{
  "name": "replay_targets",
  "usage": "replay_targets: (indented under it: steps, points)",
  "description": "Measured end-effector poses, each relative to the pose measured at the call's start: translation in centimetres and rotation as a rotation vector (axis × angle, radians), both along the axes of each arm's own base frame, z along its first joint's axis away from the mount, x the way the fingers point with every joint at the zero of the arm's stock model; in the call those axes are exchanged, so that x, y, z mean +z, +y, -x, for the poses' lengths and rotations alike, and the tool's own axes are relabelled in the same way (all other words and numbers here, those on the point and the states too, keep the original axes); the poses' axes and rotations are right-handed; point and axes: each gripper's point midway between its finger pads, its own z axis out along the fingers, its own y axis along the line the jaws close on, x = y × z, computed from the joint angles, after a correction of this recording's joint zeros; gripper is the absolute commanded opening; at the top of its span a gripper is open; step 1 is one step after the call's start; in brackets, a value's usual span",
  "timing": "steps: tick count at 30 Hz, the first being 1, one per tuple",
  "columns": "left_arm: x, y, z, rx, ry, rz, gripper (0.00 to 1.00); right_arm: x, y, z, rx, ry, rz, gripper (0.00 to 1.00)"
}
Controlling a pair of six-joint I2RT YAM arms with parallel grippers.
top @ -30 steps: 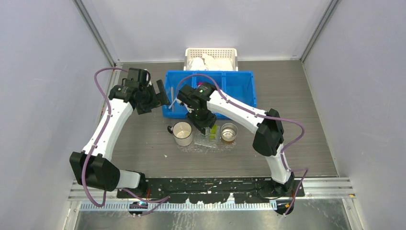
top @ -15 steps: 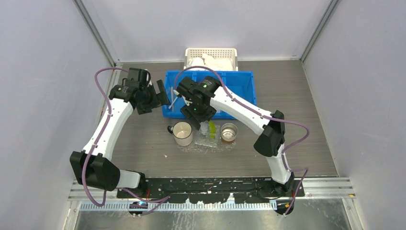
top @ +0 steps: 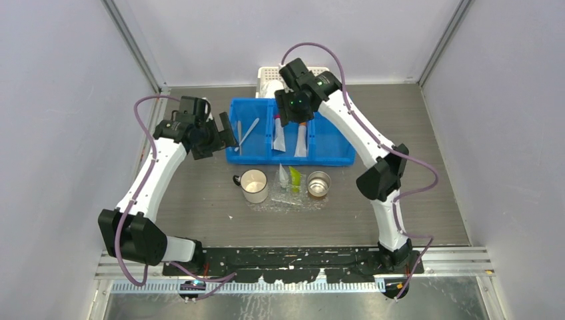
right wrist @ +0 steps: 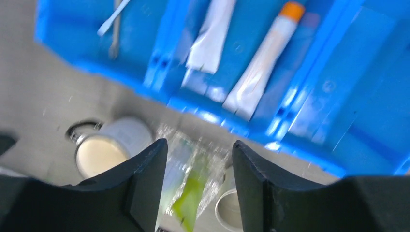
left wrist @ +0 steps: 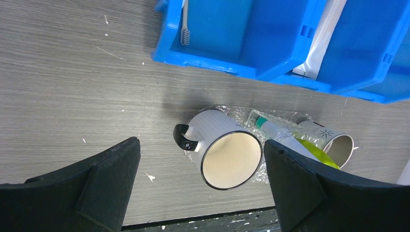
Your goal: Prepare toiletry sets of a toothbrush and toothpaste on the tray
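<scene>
The left pincer [left wrist: 200, 147] is hanging wide apart and gripping nothing, just off the 9 o'clock end of the blue bin [top: 333, 133]. In its wrist view, its two fingers [left wrist: 96, 188] are framing the white mug [left wrist: 232, 162] below.

The right pincer [right wrist: 199, 145] is hovering over the 12 o'clock side of the bin's middle compartment. Its jaws are standing partly apart with nothing between them. Its wrist view is blurred, but the tray [top: 200, 200] is showing through the gap.

The tray [top: 280, 201] is lying on the tabletop at 6 o'clock from the bin. The mug is standing at the tray's 9 o'clock end and a metal cup [top: 318, 184] at its 3 o'clock end. Between them two tubes are lying side by side on the tray: a white toothpaste tube [top: 283, 175] with a green cap, and at its 3 o'clock a yellow-green toothpaste tube [top: 294, 179].

Two more white tubes are lying in the bin's middle compartment: a pink-capped tube [top: 278, 137] and an orange-capped tube [top: 302, 140], its cap pointing to 12 o'clock. A toothbrush [top: 248, 133] is lying slanted in the 9 o'clock compartment. A white basket [top: 320, 70] is sitting at 12 o'clock from the bin.
</scene>
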Motion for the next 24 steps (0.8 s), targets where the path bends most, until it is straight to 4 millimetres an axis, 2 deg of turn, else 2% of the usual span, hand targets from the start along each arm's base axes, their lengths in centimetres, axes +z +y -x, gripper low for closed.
replay_targets:
  steps: [2,4,8,12,18,24]
  points:
    - [-0.3,-0.1,0.0,-0.007,0.0,0.002,1.0,-1.6,-0.8,-3.7,-0.091,-0.005,-0.029,0.66]
    - [-0.5,-0.1,0.0,-0.014,0.0,0.0,1.0,-3.8,-0.9,-5.7,-0.143,0.012,-0.048,0.7]
    - [-0.4,0.0,-0.1,-0.03,-0.012,-0.011,1.0,-9.8,0.0,-8.0,-0.195,0.11,-0.106,0.72]
    - [-0.4,0.0,-0.2,-0.042,-0.02,-0.019,1.0,-13.7,1.3,-9.5,-0.216,0.165,-0.16,0.67]
    - [-0.4,0.0,-0.3,-0.049,-0.026,-0.023,1.0,-15.8,2.4,-11.2,-0.263,0.175,-0.201,0.66]
    - [-0.3,0.0,-0.4,-0.051,-0.031,-0.021,1.0,-16.7,2.3,-12.7,-0.344,0.125,-0.209,0.63]
